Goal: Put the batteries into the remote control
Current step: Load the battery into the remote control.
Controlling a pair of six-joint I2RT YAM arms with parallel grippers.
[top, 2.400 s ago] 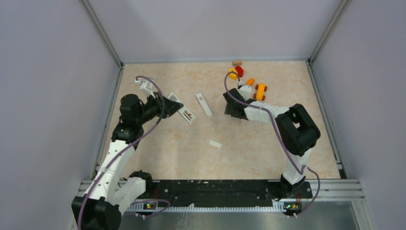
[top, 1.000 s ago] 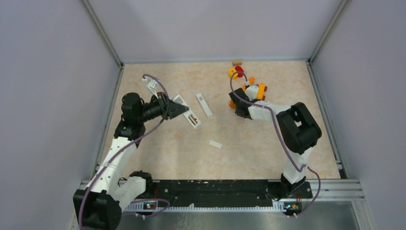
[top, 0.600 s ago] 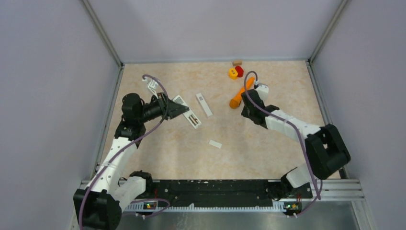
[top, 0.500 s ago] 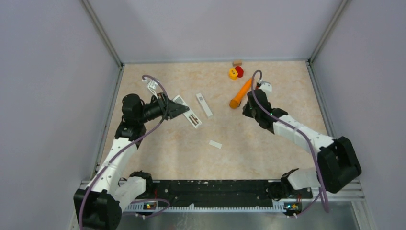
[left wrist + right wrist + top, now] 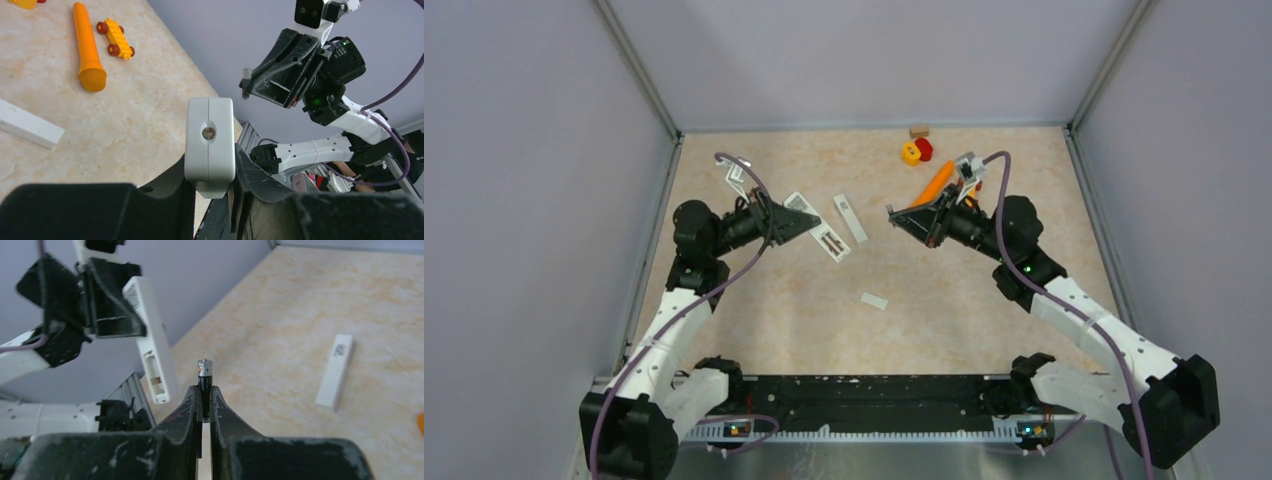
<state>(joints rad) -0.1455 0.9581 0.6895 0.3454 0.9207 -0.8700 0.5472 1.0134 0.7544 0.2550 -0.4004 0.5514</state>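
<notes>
My left gripper [image 5: 802, 222] is shut on the remote control [image 5: 824, 238], a slim white bar held above the table at the left, its free end pointing right. Its open battery bay [image 5: 152, 374] faces the right wrist camera. In the left wrist view the remote's end face [image 5: 209, 140] sits clamped between the black fingers. My right gripper [image 5: 205, 390] is shut on one battery [image 5: 205, 374], a small dark cylinder standing up from the fingertips with its plus end outward. The two grippers face each other over the middle of the table, a short gap apart.
A second white bar [image 5: 851, 218] lies on the table between the grippers. A small white flat piece [image 5: 874, 300] lies nearer the front. An orange toy microphone [image 5: 934, 183], a yellow and red toy [image 5: 914, 151], a brown block [image 5: 918, 130] and a toy car [image 5: 116, 37] sit at the back right.
My right arm has pulled back from the toys, swung round and now points left at the remote, its gripper now shut. The left gripper with the remote has barely shifted.
</notes>
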